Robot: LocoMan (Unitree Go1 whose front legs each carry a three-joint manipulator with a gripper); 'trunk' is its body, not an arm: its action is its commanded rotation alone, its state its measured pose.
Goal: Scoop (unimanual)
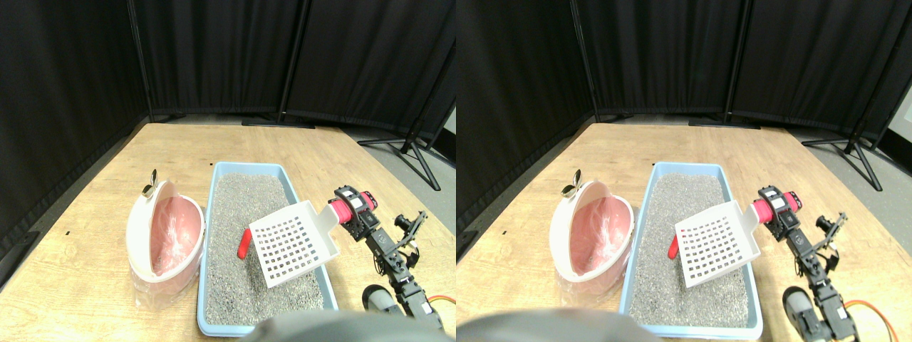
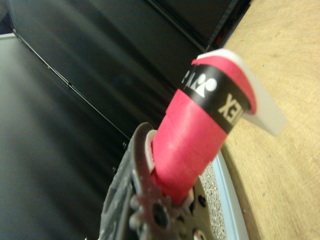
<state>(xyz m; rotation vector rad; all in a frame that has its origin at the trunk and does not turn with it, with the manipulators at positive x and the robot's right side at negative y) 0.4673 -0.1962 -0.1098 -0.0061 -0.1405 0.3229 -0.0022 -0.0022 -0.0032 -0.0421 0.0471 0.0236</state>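
The right gripper (image 1: 349, 205) is clamped on the red-wrapped handle (image 1: 340, 211) of a white slotted scoop (image 1: 293, 242), and the wrist view confirms it: the dark jaw frame (image 2: 150, 210) closes round the thick red wrap (image 2: 192, 145), which carries a black band with white lettering near its white end. From the gripper the scoop runs out toward eight o'clock, its perforated blade tilted and raised over the right half of the litter, the lower corner close to the grey surface though contact cannot be judged. Just beyond the blade's edge at nine o'clock a small red object (image 1: 244, 243) lies on the litter, partly hidden by the scoop. Both sit within the light blue litter tray (image 1: 211, 206), filled with grey granules (image 1: 239, 206), whose long axis runs from six to twelve o'clock on the wooden tabletop (image 1: 92, 206). Touching the tray's outer wall at nine o'clock stands a pink and white bin (image 1: 165, 235), tipped so its opening faces the tray, lined with clear plastic film; a small metallic clip (image 1: 150, 185) perches on its rim at twelve o'clock. Behind the gripper, at five o'clock, the black arm links (image 1: 392, 256) descend toward the frame's lower corner. Black curtain panels (image 1: 214, 57) on stands close off the scene from ten to two o'clock.
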